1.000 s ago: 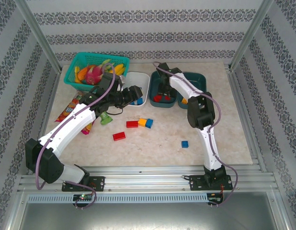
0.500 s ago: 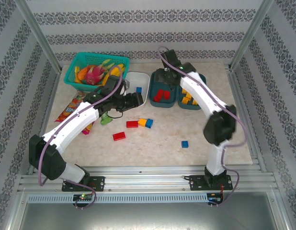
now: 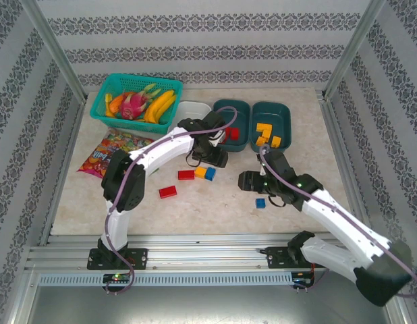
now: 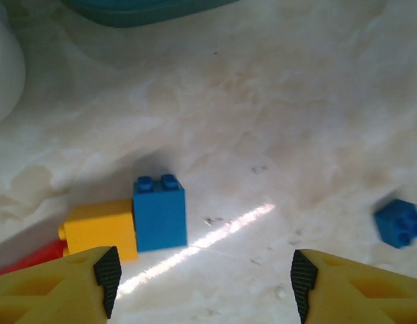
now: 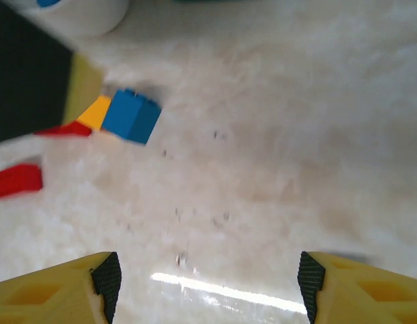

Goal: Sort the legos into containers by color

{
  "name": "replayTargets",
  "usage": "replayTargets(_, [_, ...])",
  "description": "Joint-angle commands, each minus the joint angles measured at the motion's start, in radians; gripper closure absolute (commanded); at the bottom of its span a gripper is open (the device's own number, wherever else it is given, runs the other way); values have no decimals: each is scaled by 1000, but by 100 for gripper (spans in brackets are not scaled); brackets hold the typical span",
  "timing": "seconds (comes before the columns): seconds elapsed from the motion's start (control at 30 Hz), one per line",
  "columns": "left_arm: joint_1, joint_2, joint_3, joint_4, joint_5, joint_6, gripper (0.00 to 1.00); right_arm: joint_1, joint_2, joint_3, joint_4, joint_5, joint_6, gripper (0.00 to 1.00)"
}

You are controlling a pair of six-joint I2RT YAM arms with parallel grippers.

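The right gripper [image 3: 245,181], spread and empty, is best lowered squarely over the small blue studded plastic brick [image 3: 260,202], seen at its four o'clock from above. Farther out, the left gripper [image 4: 205,277], also spread and empty, should be shifted toward the nearby bricks. There the taller blue plastic brick [image 4: 159,212] is found touching a yellow plastic brick [image 4: 100,229], so only the blue one should be pinched.

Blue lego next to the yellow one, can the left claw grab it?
Probably yes. The left claw hangs open right by the blue lego with nothing between, though the yellow lego touches its side.
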State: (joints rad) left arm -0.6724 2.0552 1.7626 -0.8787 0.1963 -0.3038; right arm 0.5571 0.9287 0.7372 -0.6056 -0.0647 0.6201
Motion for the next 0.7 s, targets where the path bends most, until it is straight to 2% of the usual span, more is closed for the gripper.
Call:
replayTargets(0.0, [-3,50,52,-96,-53,100,29,3,-102,-21,-32,-27,32,26])
replayTargets(0.17, [-6,117,66,-92,-33,127,28,1,-134,-33,-62,-34,36,25])
replayTargets(0.4, [-24,169,66,-75,-40,146,29,3,-100,-33,-32,-51,58,25])
replayTargets(0.67, [-44,166,24,-56,-61,123,40,1,-40,-12,-12,-62,33,25])
